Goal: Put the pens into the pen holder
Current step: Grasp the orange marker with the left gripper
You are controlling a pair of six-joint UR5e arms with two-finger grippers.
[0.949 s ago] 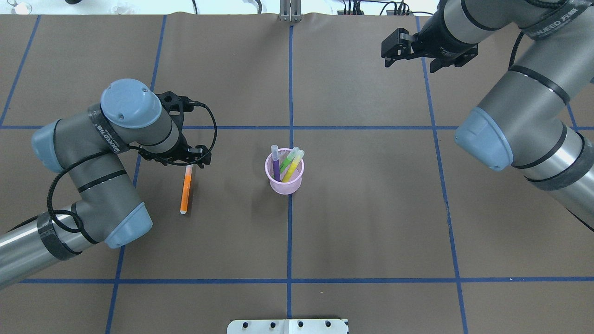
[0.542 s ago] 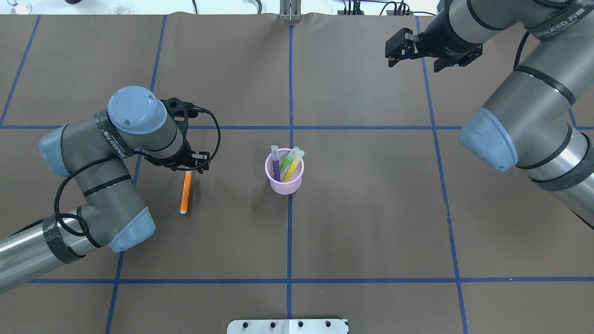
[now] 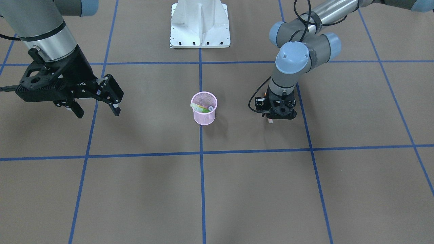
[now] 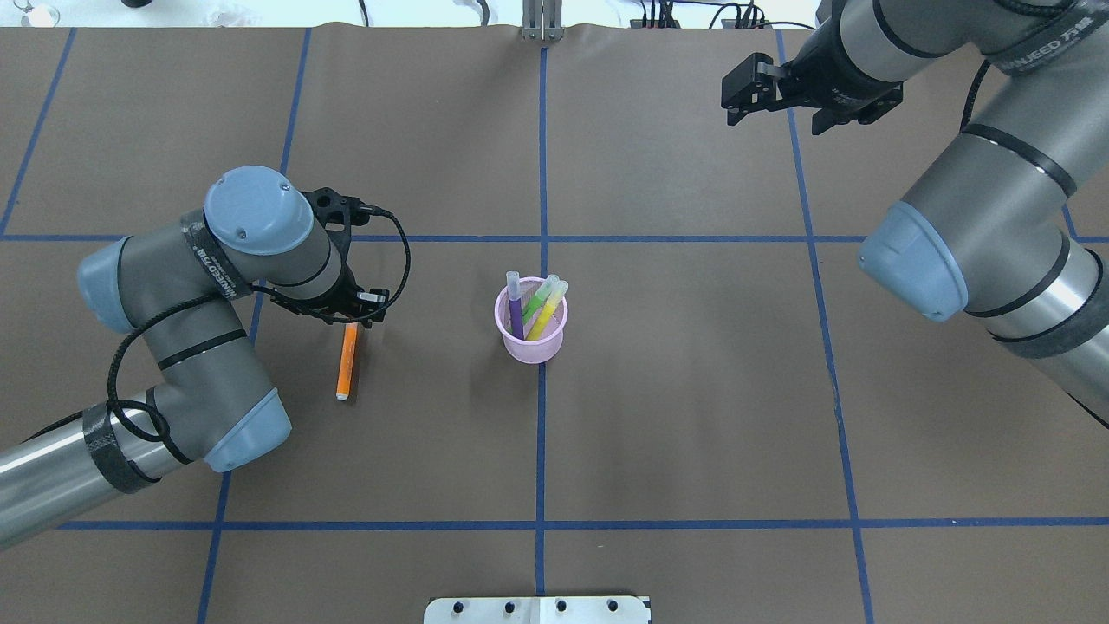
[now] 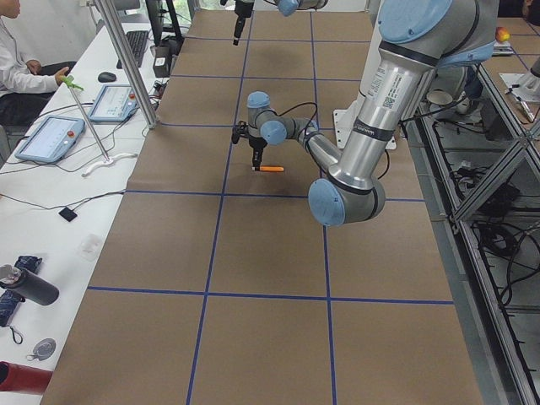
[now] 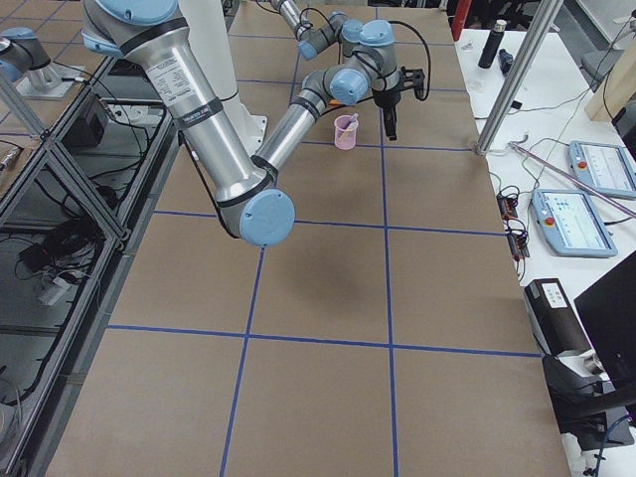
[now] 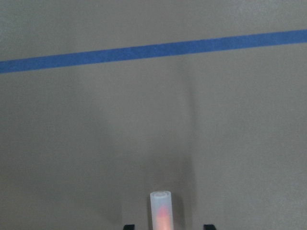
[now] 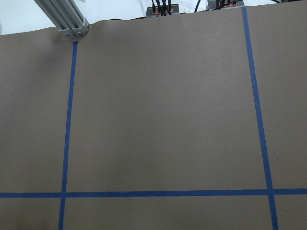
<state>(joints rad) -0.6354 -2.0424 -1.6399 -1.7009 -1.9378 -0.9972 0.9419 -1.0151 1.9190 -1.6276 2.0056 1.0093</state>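
— Three stand in the round pink wire-mesh cup (image 4: 531, 342), centre: purple pen (image 4: 515, 303), green pen (image 4: 539, 299), yellow pen (image 4: 548, 314).
— Slim orange pen (image 4: 346, 361) lies left of it; left gripper (image 4: 353, 315) straddles its far end, fingers apart. Right gripper (image 3: 98, 112) spread wide, far right.

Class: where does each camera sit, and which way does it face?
Front: across the table, facing robot; left arm on view's right.
Overhead: behind robot, looking down; both arms.
Left side: table's end; left arm near.
Right side: other end; right arm near.
Left wrist: down at orange pen between jaws.
Right wrist: bare table.
Front and overhead share the pen holder.
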